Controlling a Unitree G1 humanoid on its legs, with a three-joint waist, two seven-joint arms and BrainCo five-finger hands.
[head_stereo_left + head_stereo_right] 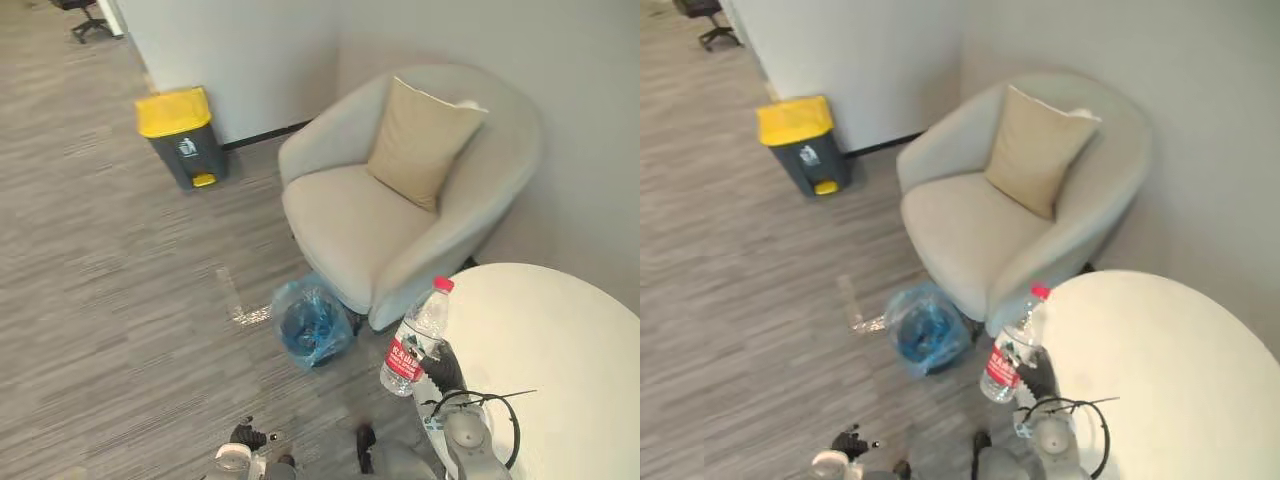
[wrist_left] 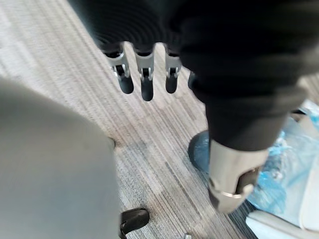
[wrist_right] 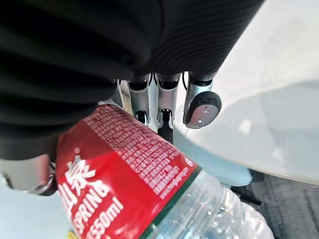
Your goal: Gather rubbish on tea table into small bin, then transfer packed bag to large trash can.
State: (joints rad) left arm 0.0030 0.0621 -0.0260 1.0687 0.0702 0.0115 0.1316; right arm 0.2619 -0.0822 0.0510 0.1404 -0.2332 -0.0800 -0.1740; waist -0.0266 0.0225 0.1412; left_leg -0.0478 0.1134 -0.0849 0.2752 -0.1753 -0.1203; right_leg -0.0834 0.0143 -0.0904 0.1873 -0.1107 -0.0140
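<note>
A clear plastic water bottle (image 1: 415, 340) with a red cap and red label hangs upright just off the white round tea table's (image 1: 560, 340) near edge. My right hand (image 1: 443, 370) is shut on its lower half. In the right wrist view the fingers (image 3: 199, 107) curl round the red label (image 3: 124, 169). The small bin (image 1: 312, 322), lined with a blue bag, stands on the floor left of the bottle, by the armchair's foot. My left hand (image 2: 144, 79) hangs open low over the carpet, holding nothing, with the blue bag (image 2: 294, 164) beyond its thumb.
A beige armchair (image 1: 350, 220) with a tan cushion (image 1: 420, 140) stands behind the small bin and the table. The large grey trash can (image 1: 180, 135) with a yellow lid is against the wall at the far left. Striped grey carpet (image 1: 120, 300) lies between it and me.
</note>
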